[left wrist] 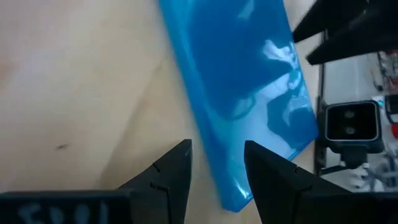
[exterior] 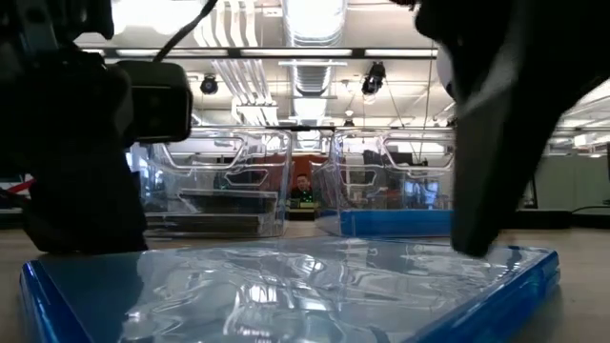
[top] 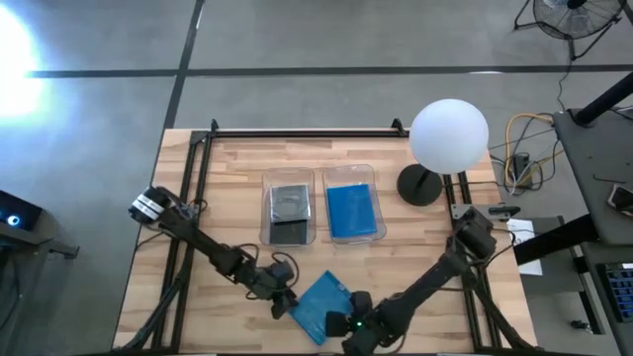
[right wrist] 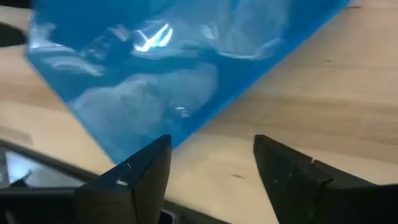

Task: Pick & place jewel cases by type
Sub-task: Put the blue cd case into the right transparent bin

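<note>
Blue jewel case (top: 322, 305) is flanked on the counter (top: 227, 198) by the open left tool (top: 284, 302) and open right tool (top: 348, 324), ungripped.

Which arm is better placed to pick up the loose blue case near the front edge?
Left, probably: the left gripper is open astride the blue case's edge; the right gripper, also open, sits just off it.

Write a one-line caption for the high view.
Both grippers flank a blue case at the table's near edge, behind it two sorting bins.
</note>
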You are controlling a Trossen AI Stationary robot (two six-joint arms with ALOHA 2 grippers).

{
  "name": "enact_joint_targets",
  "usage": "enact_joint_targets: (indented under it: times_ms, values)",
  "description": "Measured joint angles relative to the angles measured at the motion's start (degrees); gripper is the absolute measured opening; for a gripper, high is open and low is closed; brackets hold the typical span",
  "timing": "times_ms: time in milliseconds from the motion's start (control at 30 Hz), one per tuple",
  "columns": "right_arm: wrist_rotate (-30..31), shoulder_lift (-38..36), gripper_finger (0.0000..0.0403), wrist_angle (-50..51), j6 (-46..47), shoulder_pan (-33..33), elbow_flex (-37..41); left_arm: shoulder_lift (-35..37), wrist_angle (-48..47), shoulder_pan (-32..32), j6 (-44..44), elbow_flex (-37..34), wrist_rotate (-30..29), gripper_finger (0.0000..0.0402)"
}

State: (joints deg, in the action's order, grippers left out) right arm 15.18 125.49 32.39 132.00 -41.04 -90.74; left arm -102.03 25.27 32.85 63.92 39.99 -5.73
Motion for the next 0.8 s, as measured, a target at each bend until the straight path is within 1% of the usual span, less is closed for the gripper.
enact_joint_targets:
  times_ms: [167, 300, 433, 533, 633, 800]
  values:
    - [2.3, 1.1, 0.0224, -4.4, -1.8, 2.3, -0.1, -2.7, 1.5, -0.1, -0.2, 1.8, 3.4, 0.0133]
    - [2.0, 1.2, 0.0224, -5.1, -5.0, 3.1, 0.0, -2.8, 4.0, -0.6, -0.2, 2.1, 5.8, 0.0133]
    - [1.7, 1.2, 0.0224, -5.2, -7.5, 3.0, 0.1, -2.8, 5.3, -2.0, 0.4, 2.7, 11.1, 0.0133]
    - [0.9, 1.2, 0.0224, -5.6, -9.8, 3.0, 0.4, -2.8, 6.0, -2.4, 0.1, 2.8, 13.7, 0.0133]
    - [0.7, 1.2, 0.0224, -6.0, -13.0, 3.0, 0.8, -2.8, 7.1, -2.5, -0.1, 2.8, 15.4, 0.0133]
    - [0.5, 1.2, 0.0224, -6.4, -20.9, 3.1, 1.1, -2.8, 9.6, -2.4, 0.5, 3.0, 17.2, 0.0133]
